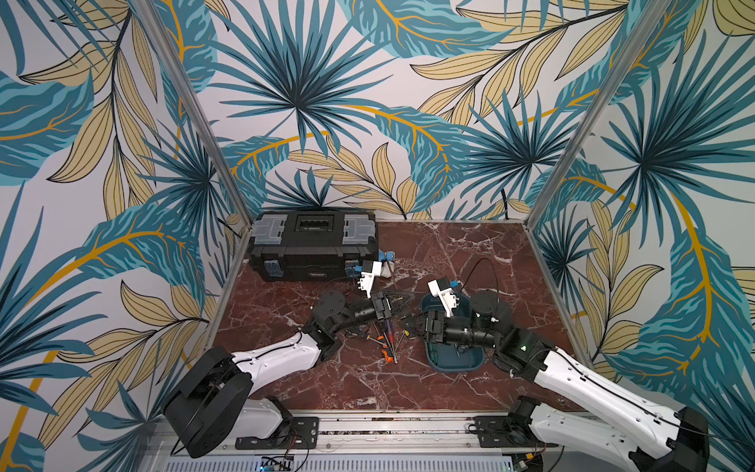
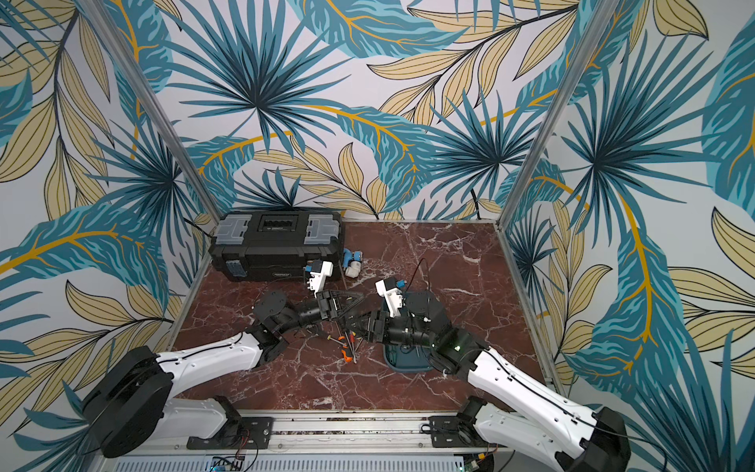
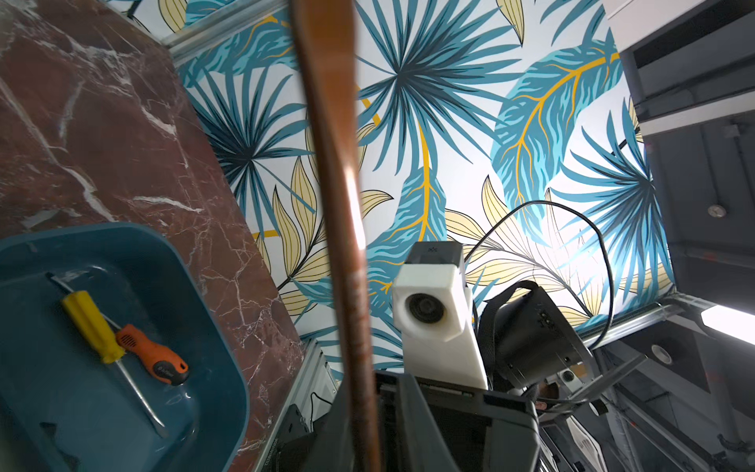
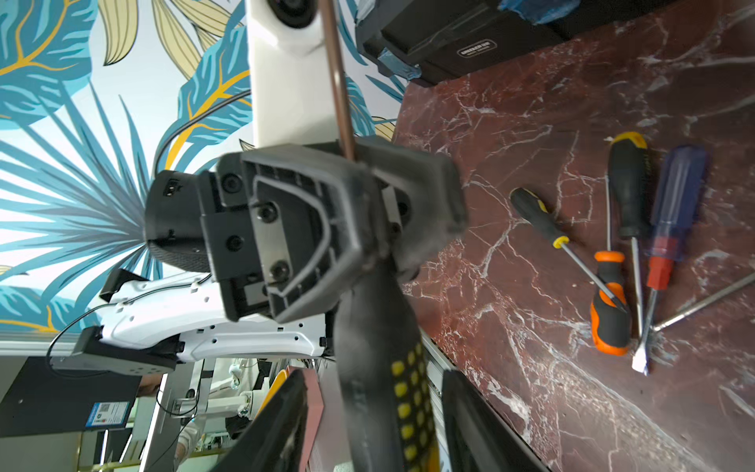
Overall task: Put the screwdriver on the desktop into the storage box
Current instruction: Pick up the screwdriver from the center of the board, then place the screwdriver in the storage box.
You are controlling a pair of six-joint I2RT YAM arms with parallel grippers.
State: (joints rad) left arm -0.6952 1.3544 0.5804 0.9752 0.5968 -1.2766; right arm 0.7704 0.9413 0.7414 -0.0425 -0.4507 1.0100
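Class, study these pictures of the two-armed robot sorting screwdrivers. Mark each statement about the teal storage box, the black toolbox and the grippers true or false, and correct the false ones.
1. The teal storage box holds a yellow-handled screwdriver and an orange-and-black-handled screwdriver. True.
2. The black toolbox stands with its lid open. False: the lid is closed.
3. The left gripper is clamped on a screwdriver shaft. True.
4. That screwdriver's handle is black with yellow dots. True.
5. The desktop has no screwdrivers on it. False: a blue-handled screwdriver and others lie there.
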